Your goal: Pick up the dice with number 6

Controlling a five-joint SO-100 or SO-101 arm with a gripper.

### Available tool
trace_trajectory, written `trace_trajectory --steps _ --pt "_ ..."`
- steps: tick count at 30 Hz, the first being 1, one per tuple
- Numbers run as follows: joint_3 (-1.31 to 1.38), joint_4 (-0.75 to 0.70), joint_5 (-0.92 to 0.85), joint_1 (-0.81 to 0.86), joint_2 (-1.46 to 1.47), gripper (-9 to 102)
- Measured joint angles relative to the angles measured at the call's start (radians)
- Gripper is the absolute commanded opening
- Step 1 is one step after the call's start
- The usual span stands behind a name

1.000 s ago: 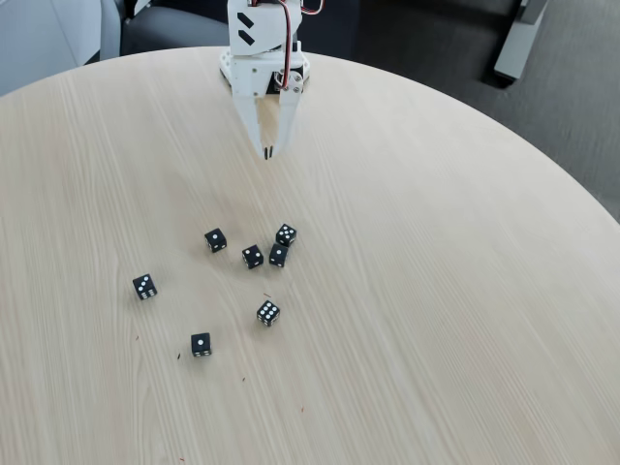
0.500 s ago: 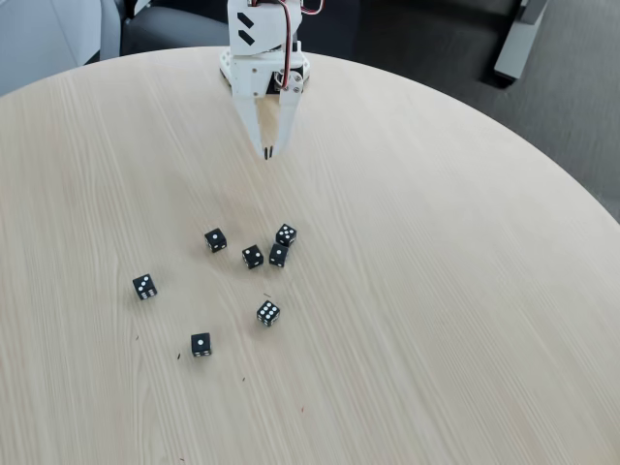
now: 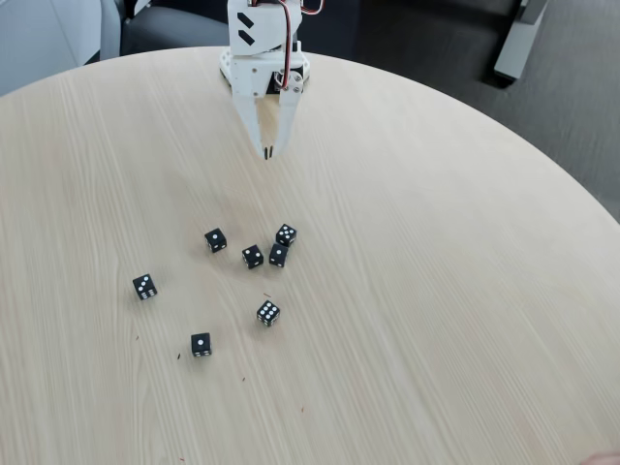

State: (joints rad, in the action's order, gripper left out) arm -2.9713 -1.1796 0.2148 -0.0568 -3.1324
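Your round wooden table (image 3: 436,291) runs off frame on every side. The white arm (image 3: 262,39) is cut off at the far edge and reaches toward you; its tool (image 3: 268,153) is clenched and empty, tips together, well apart from the scattered dice. The dice with number 6 (image 3: 144,286) lies alone at left; its pips are too small to count.

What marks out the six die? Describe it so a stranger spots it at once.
From the white claw at the table's far edge, come down past the tight trio of dice. The lone black die just below them is it: its top is crowded with pips, while the die lower left shows one.
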Motion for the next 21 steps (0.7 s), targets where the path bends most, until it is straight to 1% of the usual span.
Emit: trace_trajectory --steps 21 --pt "0.000 0.000 -0.009 0.000 0.002 0"
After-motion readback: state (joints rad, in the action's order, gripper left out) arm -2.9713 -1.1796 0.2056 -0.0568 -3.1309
